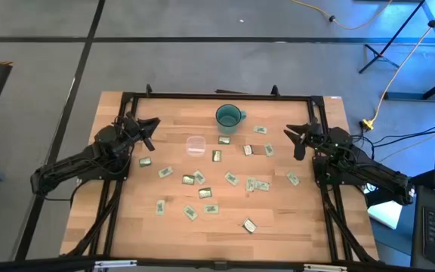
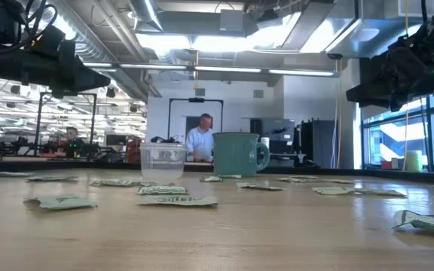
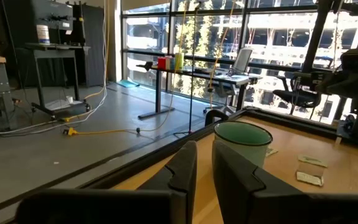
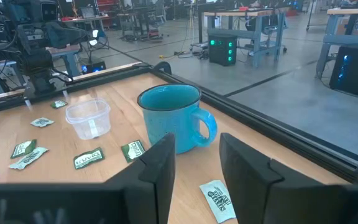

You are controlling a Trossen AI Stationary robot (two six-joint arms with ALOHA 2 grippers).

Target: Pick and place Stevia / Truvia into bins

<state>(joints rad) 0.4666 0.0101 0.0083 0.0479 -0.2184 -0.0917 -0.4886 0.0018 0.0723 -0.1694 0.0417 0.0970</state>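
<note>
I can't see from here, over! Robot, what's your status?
Left gripper and right gripper both open, empty, raised at the table's sides. Packets scattered on the wood; tub empty. Teal mug stands beside the tub.

Surface (image 1: pixel 278 219): pale wood, matt, visible grain. Bin (image 4: pixel 89 117): clear, smooth plastic. Packets (image 4: pixel 88 158): matt paper; mug (image 4: pixel 171 118): glossy teal glaze.

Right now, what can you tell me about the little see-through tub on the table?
The clear plastic tub is small and square with rounded corners and a thicker rim. It stands upright on the wooden table, open at the top, looking empty. It sits beside the teal mug, not touching it. Green-and-white sweetener packets lie around it; none visibly touches it. Neither gripper is near it.
</note>
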